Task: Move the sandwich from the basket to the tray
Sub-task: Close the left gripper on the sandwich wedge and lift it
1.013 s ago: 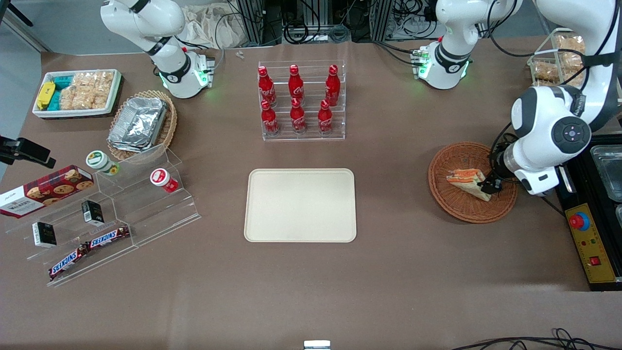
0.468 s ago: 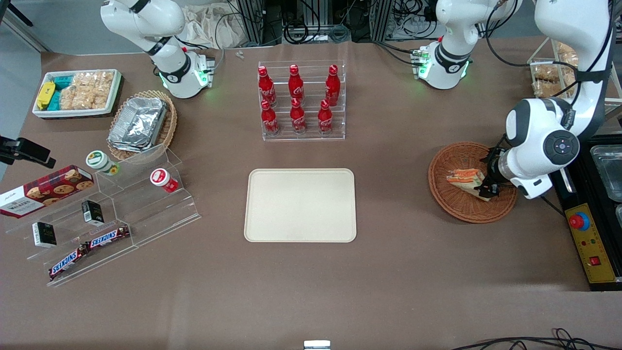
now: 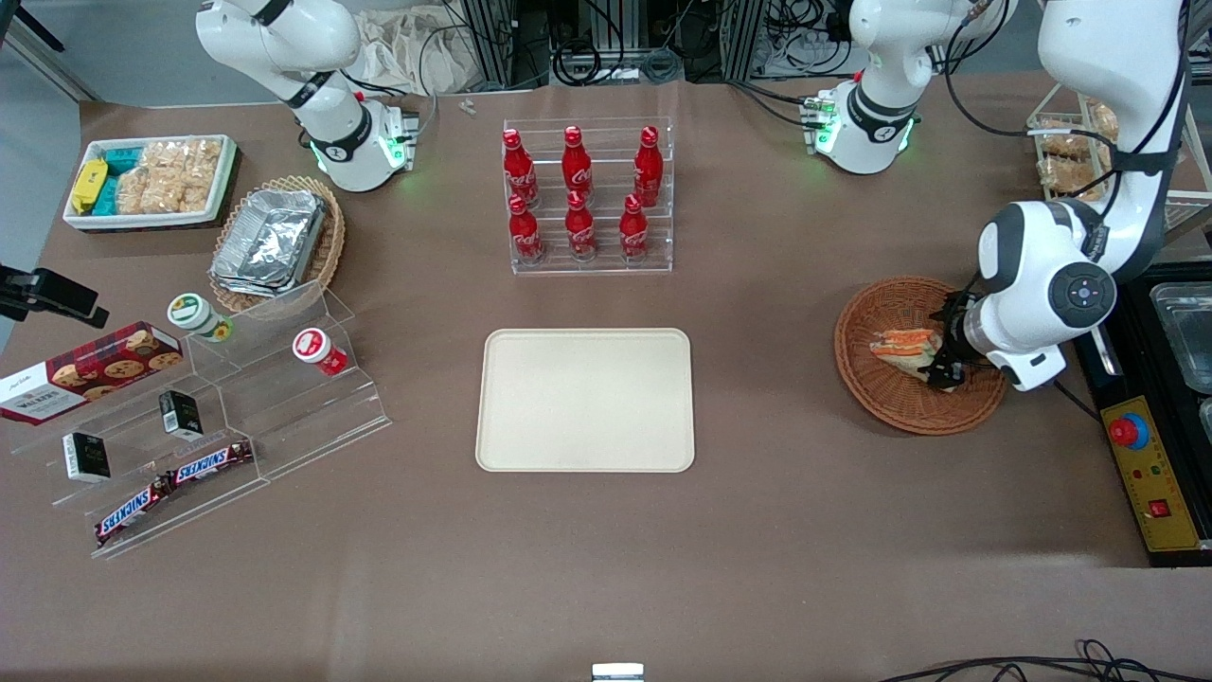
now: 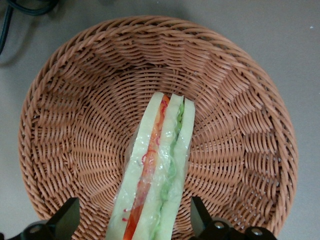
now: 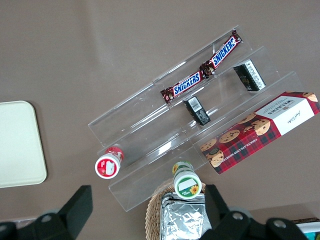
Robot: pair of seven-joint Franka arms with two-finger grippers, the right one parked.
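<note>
Reddish-brown wicker basket (image 3: pixel 918 355) at three o'clock of the cream tray (image 3: pixel 585 400), well apart, sandwich (image 4: pixel 156 175) lying inside the basket, gripper (image 4: pixel 134 220) lowered over its wide end, fingers (image 4: pixel 67 217) apart on either side.

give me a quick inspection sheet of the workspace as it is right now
surface: brown table, flat, no spills seen
sandwich: wrapped wedge lying in the basket
tray: cream tray at table centre, nothing on it
clutter: cola bottle rack; foil containers in a tan basket; white snack bin; acrylic steps with cups and Snickers bars; cookie box
gripper: left gripper low in the basket, fingers open either side of the sandwich, not yet closed
cables: bundle at the table edge near the arm bases
surroundings: control box with red stop button at the working arm's end
</note>
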